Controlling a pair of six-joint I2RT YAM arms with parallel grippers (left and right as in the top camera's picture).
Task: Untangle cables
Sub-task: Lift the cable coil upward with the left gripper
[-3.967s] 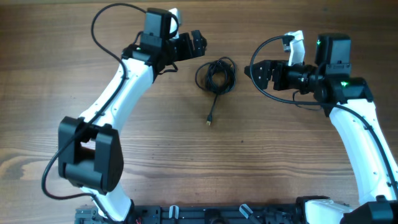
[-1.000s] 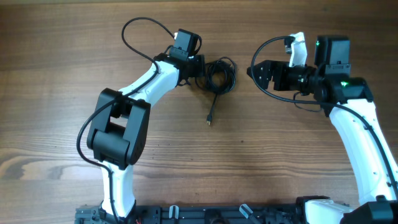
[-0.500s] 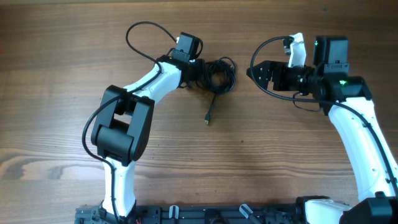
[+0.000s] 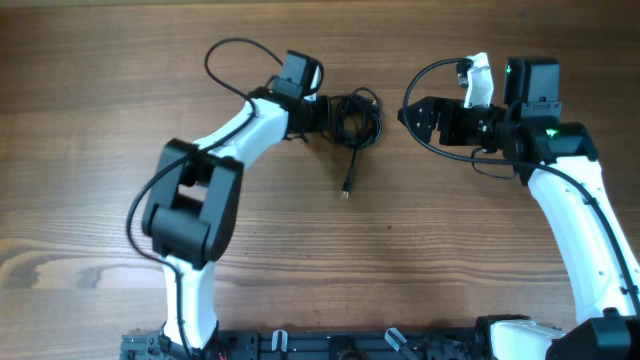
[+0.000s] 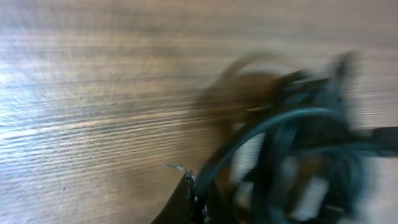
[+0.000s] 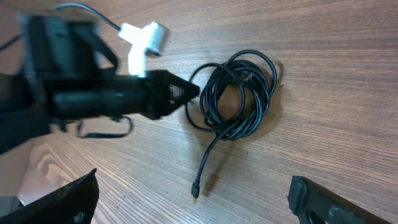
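The cables (image 4: 357,116) are a small black coiled knot at the table's upper middle, with one loose tail ending in a plug (image 4: 346,190). My left gripper (image 4: 326,114) is shut on the coil's left edge. The left wrist view is blurred, but it shows the closed jaws at a black cord and the cables (image 5: 298,143) just beyond. My right gripper (image 4: 404,114) hovers to the right of the coil, open and apart from it. In the right wrist view the cables (image 6: 239,93) lie ahead of my right gripper (image 6: 194,200), whose fingers (image 6: 68,199) stand wide.
The table (image 4: 470,260) is bare wood. The thicker black wires (image 4: 235,55) of the left arm loop over its upper left. A similar wire (image 4: 425,75) arcs above the right wrist.
My left gripper has closed on the coil's left edge. The coil shifted a little to the right and its plug tail swung right. The right arm has not moved.
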